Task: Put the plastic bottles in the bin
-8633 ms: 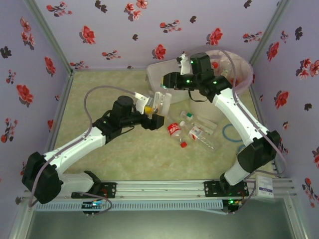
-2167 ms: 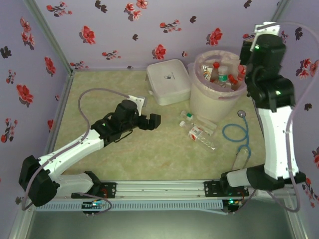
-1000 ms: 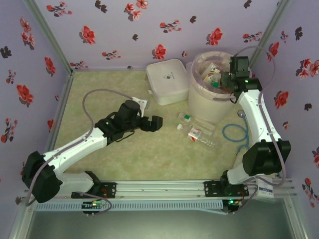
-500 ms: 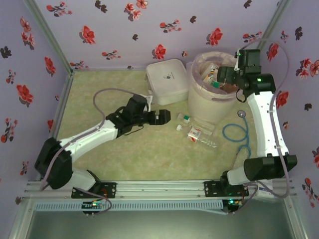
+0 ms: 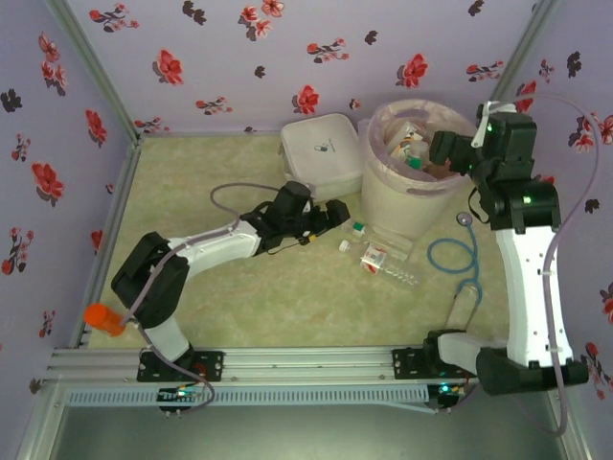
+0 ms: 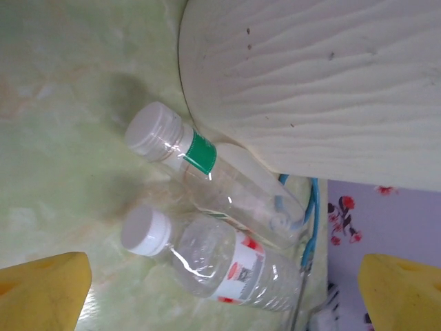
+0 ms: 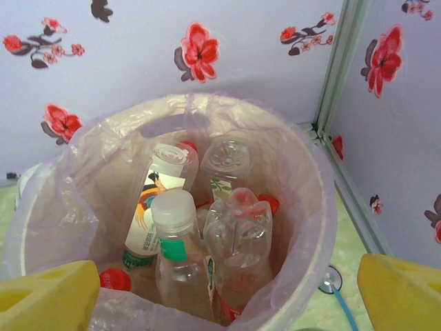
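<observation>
My count: bottles, one bin, three other items.
I count two bottles (image 6: 227,186) loose on the mat (image 5: 192,172), both white-capped. At least four more are in the one bin (image 5: 388,203); three red caps show among them, and I can't count deeper. There's also one white box (image 5: 321,153), one stethoscope (image 5: 464,218) and one orange object (image 5: 101,318).

Reaching low and stretched far forward on the left, with the left gripper (image 5: 336,213) spread wide and empty. Rearing tall on the right, wrist bent leftward, with the right gripper (image 5: 442,149) likewise wide apart, holding nothing.
</observation>
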